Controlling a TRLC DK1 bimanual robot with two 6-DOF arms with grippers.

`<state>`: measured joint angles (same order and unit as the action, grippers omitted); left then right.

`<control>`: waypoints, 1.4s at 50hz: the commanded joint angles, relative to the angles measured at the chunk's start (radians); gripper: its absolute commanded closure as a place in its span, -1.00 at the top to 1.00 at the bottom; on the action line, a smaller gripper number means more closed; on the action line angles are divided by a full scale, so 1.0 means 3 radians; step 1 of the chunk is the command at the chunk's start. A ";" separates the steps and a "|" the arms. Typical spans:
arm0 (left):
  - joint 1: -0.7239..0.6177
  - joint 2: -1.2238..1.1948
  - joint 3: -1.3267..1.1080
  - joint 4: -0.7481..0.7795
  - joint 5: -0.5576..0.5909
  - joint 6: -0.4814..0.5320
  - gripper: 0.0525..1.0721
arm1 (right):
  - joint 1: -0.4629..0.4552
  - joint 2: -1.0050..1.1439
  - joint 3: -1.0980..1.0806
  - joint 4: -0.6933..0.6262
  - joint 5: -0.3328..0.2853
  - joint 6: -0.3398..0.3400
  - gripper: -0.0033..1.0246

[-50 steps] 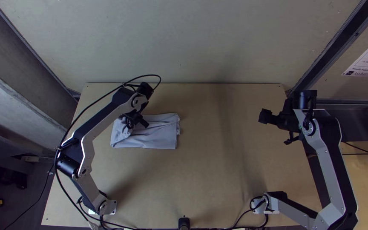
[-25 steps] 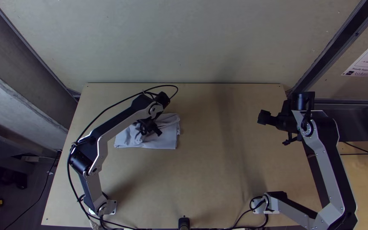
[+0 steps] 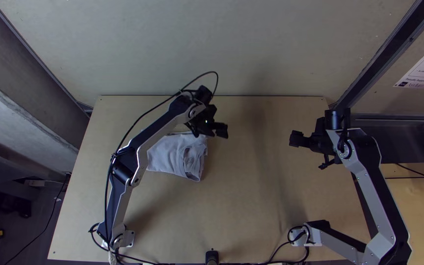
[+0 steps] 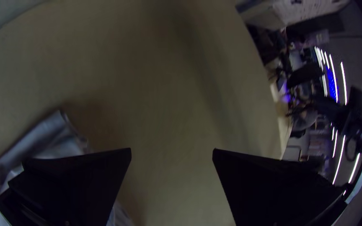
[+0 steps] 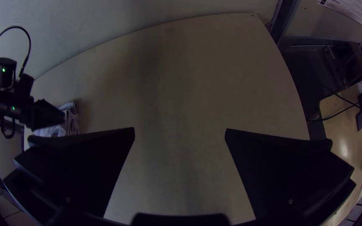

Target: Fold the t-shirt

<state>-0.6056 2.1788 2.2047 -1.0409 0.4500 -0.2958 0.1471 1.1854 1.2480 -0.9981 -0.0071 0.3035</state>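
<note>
The light grey t-shirt lies as a compact folded bundle left of the table's middle, with wrinkled layers along its right side. At its upper right, my left gripper is just beyond the cloth; in the left wrist view this gripper is open with bare table between its fingers, and the t-shirt lies beside one of them. Well to the right of the cloth is my right gripper. The right wrist view shows that gripper open and holding nothing, with the t-shirt far off beyond the left gripper's fingers.
Bare tabletop lies between the arms and in front of the cloth. A pale wall rises behind the table's far edge. A small black post stands at the near edge, and cables run beside both arm bases.
My left gripper has moved right, from over the cloth to past its upper right corner. The t-shirt's left edge is now hidden by the left arm and its right side is rearranged. The right arm has moved slightly left.
</note>
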 commanded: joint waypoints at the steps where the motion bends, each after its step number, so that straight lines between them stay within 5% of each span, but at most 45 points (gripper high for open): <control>1: 0.0024 0.0039 0.0172 0.0013 0.0080 -0.0251 0.92 | 0.0016 -0.0030 -0.0080 0.0024 0.0080 0.0052 0.93; 9: 0.0024 -0.0094 0.0024 -0.0115 0.0034 -0.0057 0.92 | -0.0035 -0.0040 -0.0028 0.0070 0.0116 -0.0040 0.93; 19: 0.0152 -0.0488 -0.0196 -0.0115 -0.0615 0.0219 0.92 | -0.0168 -0.0045 0.0135 0.0663 0.0110 -0.0219 0.93; 40: 0.0853 -0.1832 -0.0983 0.0340 -0.1398 0.0654 0.92 | -0.0439 -0.0009 0.0820 0.1210 0.0110 -0.0735 0.93; 70: 0.1968 -0.3724 -0.2466 0.1736 -0.1398 0.1063 0.92 | -0.0746 -0.0960 0.0370 0.2064 0.0110 -0.1058 0.93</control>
<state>-0.0547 1.1690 1.5368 -0.5728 0.0345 -0.0185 -0.0677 0.9783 1.4380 -0.4202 0.0189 0.0219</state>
